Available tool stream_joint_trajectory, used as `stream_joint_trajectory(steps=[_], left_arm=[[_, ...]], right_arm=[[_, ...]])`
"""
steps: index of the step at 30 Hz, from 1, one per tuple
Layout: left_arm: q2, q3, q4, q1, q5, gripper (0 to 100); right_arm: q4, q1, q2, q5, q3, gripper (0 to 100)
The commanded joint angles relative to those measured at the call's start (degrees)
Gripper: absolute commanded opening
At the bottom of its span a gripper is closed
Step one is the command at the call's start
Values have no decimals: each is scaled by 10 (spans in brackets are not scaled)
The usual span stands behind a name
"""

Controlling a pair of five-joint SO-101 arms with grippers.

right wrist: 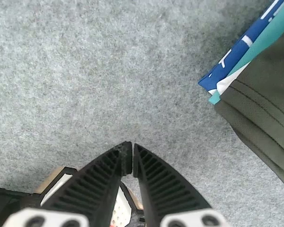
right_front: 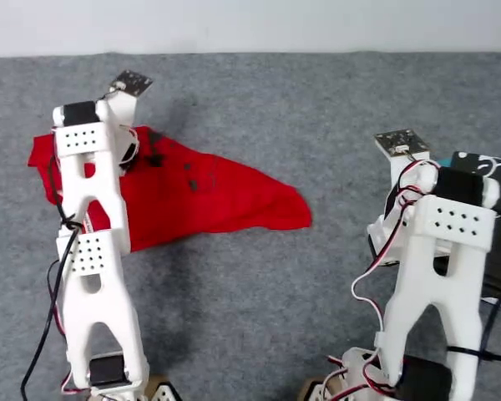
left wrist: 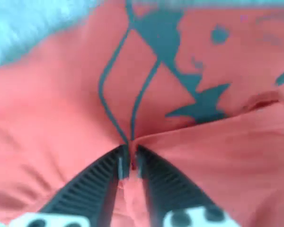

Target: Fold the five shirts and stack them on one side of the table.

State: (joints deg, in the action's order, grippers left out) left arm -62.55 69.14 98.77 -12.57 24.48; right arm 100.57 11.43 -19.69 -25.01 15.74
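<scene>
Grey table [right_front: 317,125]: left end effector [left wrist: 130,163] clamped on the rumpled red shirt [right_front: 200,196]; right end effector [right wrist: 132,153] closed, empty, beside the stacked shirts [right wrist: 260,113]; folding apparently unfinished.

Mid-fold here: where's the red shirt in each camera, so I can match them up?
High view: red shirt spread on the grey table, left of picture, partly under an arm.
Left wrist view: red shirt close under the lens, pinched by the left claw.
Right wrist view: bare grey table and a folded stack beside the shut right claw.
Shared landmark: the grey table.
</scene>
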Motion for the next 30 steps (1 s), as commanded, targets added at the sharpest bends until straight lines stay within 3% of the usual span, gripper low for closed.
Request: stream_joint_trajectory(steps=[1,9,12,15,22,30], left_arm=[[28,26,18,12,-25,6],[120,22,18,14,-75,5],[176,-3,19,3,-92,5],[256,-75,19,-11,-105,5],[462,-311,11,-9,-106,5],[537,-463,-55,-2,-106,5]], right_arm=[[12,-6,-20,-7,-4,9],[9,-8,-20,-8,-6,9],[-3,-44,-19,-8,-6,12],[-22,-103,-19,-8,-6,33],[-64,-196,13,-6,-6,196],[-138,-279,129,-5,-8,200]])
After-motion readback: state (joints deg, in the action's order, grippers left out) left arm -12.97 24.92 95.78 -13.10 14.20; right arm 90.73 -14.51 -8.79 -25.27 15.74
